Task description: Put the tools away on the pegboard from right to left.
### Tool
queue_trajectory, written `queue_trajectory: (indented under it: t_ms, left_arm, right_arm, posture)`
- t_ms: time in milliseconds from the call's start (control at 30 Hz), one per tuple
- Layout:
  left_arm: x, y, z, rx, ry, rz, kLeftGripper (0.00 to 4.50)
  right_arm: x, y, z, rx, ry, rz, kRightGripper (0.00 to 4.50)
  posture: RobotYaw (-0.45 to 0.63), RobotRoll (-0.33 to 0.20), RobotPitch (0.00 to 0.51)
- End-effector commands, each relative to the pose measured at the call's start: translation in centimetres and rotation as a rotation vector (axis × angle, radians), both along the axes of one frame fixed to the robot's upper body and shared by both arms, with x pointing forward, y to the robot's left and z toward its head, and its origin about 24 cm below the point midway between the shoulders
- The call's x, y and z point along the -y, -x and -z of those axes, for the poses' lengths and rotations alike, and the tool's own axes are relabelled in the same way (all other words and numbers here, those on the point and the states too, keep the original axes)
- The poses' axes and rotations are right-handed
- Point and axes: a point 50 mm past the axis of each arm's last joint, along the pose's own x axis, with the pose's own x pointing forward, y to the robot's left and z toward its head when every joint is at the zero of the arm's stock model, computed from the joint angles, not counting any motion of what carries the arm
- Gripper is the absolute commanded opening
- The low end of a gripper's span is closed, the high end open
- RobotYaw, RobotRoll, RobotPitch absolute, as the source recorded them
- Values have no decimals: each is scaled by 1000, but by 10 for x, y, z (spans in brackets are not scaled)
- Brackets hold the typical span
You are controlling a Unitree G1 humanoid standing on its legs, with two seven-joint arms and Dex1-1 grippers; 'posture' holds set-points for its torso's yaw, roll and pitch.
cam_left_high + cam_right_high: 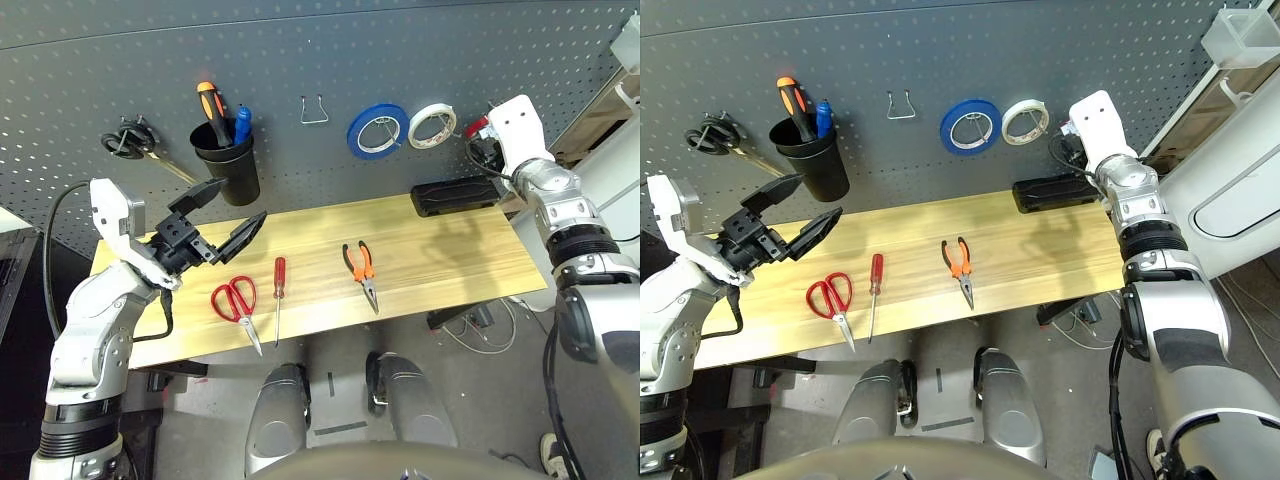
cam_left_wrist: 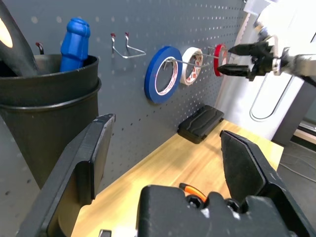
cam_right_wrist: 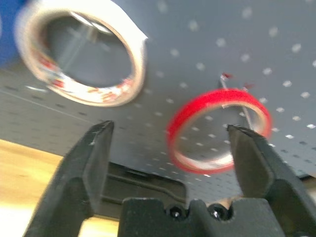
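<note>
Pegboard (image 1: 330, 60) behind, red tape ring (image 3: 178, 123) hanging on its hook between my right gripper's (image 3: 173, 165) spread fingers; I should draw straight back, keeping both fingertips (image 3: 101, 136) off the ring.

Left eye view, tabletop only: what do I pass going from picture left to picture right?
Red-handled scissors → red-handled screwdriver → orange-and-black-handled pliers → black case-like object at the pegboard's foot.
</note>
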Motion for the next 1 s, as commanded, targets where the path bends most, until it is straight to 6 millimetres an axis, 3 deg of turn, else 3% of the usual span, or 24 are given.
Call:
queue_trajectory:
  t_ms: [33,200,333,433,800,1000]
  left_arm:
    - [2,2,1,-21,-26,18,4500]
    - [2,2,9,-74,-66,70,4500]
    - [6,6,22,-141,-125,135,4500]
    - [9,7,28,-172,-123,156,4500]
    - [15,15,48,-272,-191,224,4500]
    - [19,24,55,-318,-197,254,4500]
  right_arm:
    - [15,22,-16,-101,-47,-63,4486]
    - [23,55,-36,-334,-103,-137,4486]
    - [5,66,-29,-457,-177,-131,4486]
    - [-19,70,-15,-534,-226,-117,4486]
    - [-120,72,73,-899,-238,89,4486]
    - [-160,73,97,-984,-239,107,4486]
  posture:
    - [25,0,105]
    - [-7,0,118]
    - [-18,0,139]
    - [-24,0,158]
    - [0,0,237]
    - [-17,0,250]
